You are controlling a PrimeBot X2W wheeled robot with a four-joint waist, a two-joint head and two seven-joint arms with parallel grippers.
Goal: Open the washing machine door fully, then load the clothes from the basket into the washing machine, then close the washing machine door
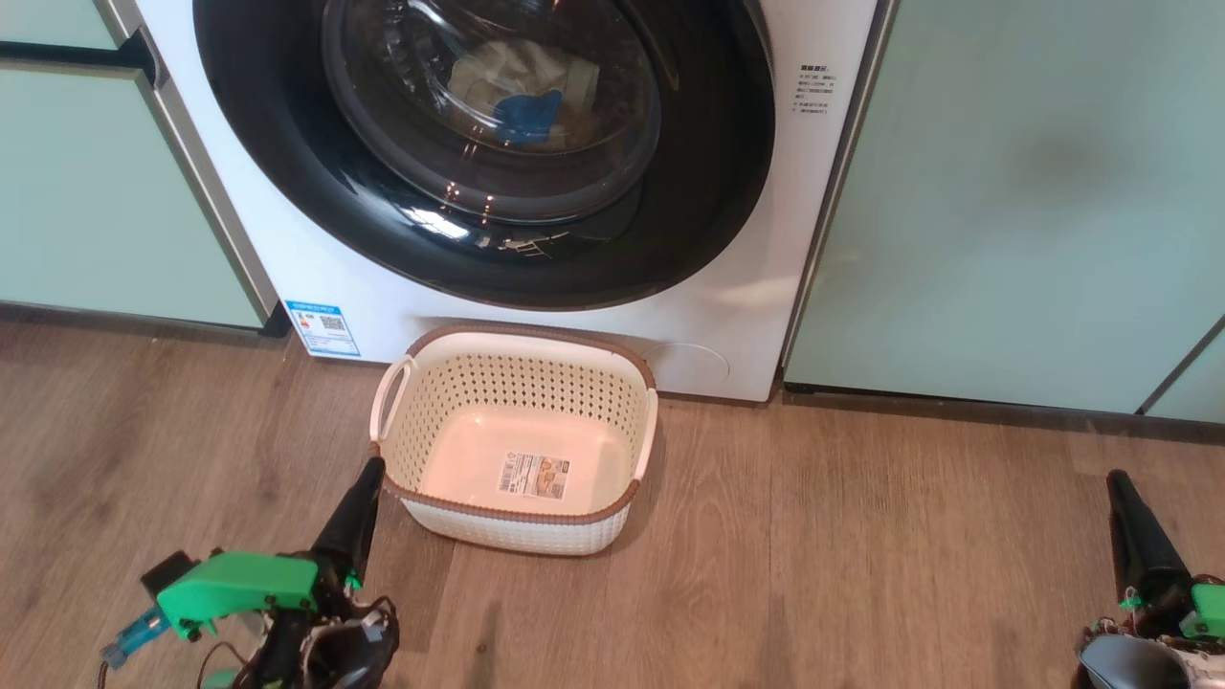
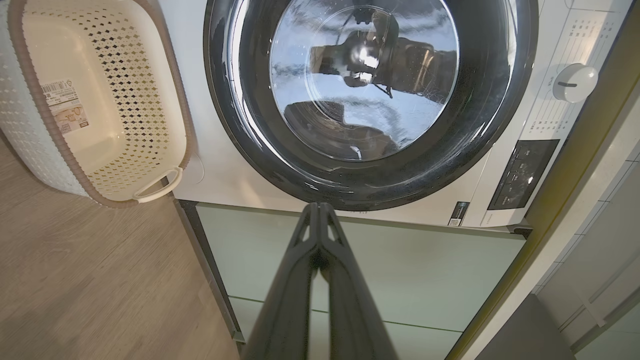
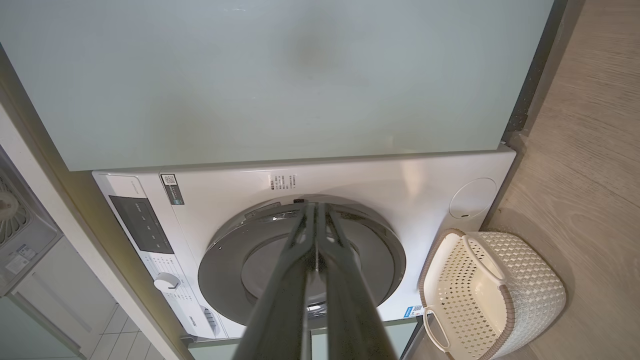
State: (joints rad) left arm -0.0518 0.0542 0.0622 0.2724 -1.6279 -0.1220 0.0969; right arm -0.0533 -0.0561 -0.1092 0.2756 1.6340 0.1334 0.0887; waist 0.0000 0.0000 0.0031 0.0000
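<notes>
The washing machine point(image 1: 746, 316) stands white between pale green panels. Its round black door point(image 1: 316, 182) lies flat against the front, closed. Through the glass I see the clothes point(image 1: 522, 96), pale with a blue patch, inside the drum. The cream basket point(image 1: 522, 378) sits on the floor right before the machine, with just its label sticker inside. My left gripper point(image 1: 371, 467) is shut and holds nothing, its tip at the basket's near left corner. Low at the right edge, my right gripper point(image 1: 1116, 478) is shut too, far from the basket. The door point(image 2: 370, 192), basket point(image 2: 30, 65) and left gripper point(image 2: 316, 206) appear in the left wrist view, and the door point(image 3: 235, 250), basket point(image 3: 530, 280) and right gripper point(image 3: 315, 206) in the right wrist view.
Pale green cabinet panels point(image 1: 1005, 191) flank the machine on both sides. Wooden floor point(image 1: 861, 555) spreads around the basket. The machine's control panel and white dial point(image 2: 575, 82) sit above the door. A blue energy sticker point(image 1: 322, 328) marks the machine's lower left corner.
</notes>
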